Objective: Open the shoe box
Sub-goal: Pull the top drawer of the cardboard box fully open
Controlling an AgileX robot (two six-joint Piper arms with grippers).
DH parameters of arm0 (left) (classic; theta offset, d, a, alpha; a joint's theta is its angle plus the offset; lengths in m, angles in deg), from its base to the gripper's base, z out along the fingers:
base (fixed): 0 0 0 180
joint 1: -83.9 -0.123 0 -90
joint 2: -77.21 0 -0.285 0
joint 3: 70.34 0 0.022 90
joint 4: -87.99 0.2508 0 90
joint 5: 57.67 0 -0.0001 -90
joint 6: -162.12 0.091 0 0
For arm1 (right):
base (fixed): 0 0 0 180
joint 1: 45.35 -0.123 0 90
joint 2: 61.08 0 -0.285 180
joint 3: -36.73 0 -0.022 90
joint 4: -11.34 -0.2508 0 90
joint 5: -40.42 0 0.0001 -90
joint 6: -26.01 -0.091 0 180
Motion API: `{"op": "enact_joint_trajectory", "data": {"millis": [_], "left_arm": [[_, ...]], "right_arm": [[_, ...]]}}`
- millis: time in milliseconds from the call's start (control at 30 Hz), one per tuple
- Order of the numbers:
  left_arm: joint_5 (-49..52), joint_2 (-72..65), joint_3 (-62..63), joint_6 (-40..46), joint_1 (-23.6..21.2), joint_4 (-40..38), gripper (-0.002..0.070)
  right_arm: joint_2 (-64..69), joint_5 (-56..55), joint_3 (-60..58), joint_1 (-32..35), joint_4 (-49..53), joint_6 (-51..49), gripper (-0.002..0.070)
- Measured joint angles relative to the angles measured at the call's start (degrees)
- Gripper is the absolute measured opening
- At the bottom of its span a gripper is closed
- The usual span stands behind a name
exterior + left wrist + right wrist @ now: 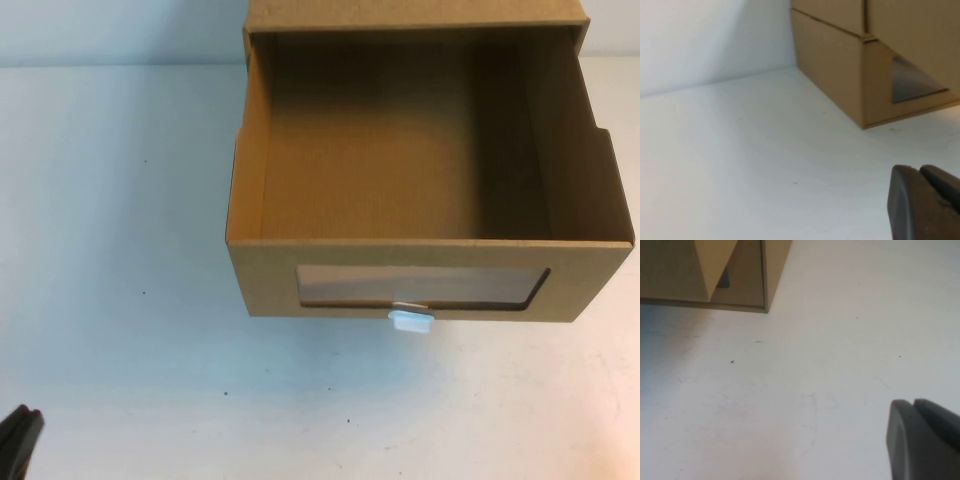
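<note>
The brown cardboard shoe box (420, 270) stands at the back centre of the white table, its drawer pulled out toward me and empty inside. The drawer front has a clear window (420, 285) and a small white pull tab (411, 320). My left gripper (18, 440) shows only as a dark tip at the near left corner, far from the box. In the left wrist view the left gripper (917, 172) is shut, with the box corner (860, 80) beyond it. My right gripper (912, 405) is shut over bare table, off the box's corner (767, 285), and does not appear in the high view.
The white table (120, 250) spreads to the left of the box and in front of it. A pale wall rises behind the box.
</note>
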Motion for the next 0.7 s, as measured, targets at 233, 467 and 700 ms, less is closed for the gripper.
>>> {"op": "enact_joint_trajectory", "data": {"millis": [233, 467, 700], "left_arm": [[1.5, 1.2, 0.0, -11.7, -9.9, 10.0, -0.0004], [9.1, 1.4, 0.0, -13.8, -16.3, 10.5, -0.0004], [13.4, 1.4, 0.0, -13.9, -16.8, 11.0, -0.0004]], "right_arm": [[0.0, 0.0, 0.0, 0.0, -0.1, 0.0, -0.0013], [0.0, 0.1, 0.0, 0.0, -0.2, 0.0, -0.0013], [0.0, 0.1, 0.0, 0.0, -0.2, 0.0, -0.0013]]}}
